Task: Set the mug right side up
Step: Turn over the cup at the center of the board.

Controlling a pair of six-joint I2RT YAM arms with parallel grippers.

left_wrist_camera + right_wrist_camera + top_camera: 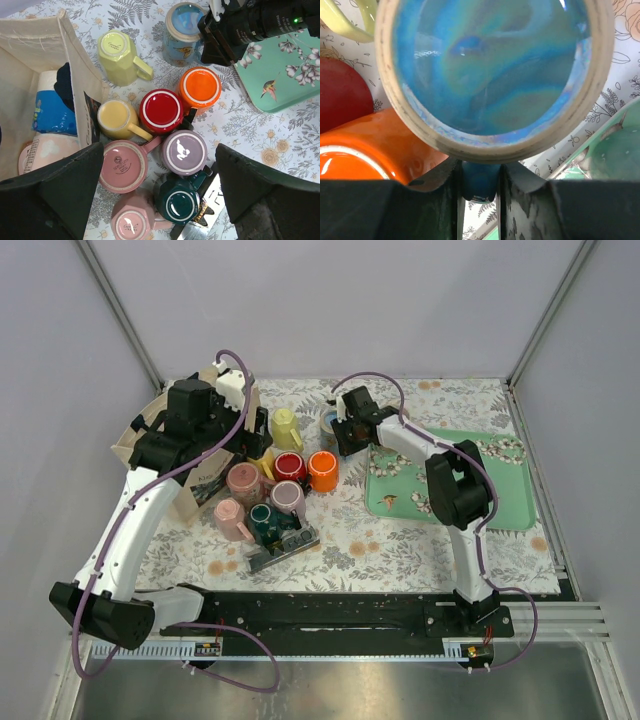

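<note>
A blue mug (pixel 184 25) with a cream ring stands base up on the floral cloth at the back of a cluster of mugs; it also shows in the top view (pixel 328 423). My right gripper (pixel 479 185) is shut on its blue handle (pixel 479 175), with the mug's round blue face (pixel 495 65) filling the right wrist view. In the top view the right gripper (pixel 340 430) sits beside that mug. My left gripper (pixel 160 200) is open and empty, hovering above the cluster over the short yellow mug by the bag.
Yellow (pixel 116 50), orange (pixel 200 86), red (pixel 161 110) and two pink mugs (pixel 122 165) stand base up, packed close. A cloth bag (pixel 30 75) with items lies at left. A teal tray (pixel 500 490) lies at right. A metal piece (pixel 212 197) lies by the green mug.
</note>
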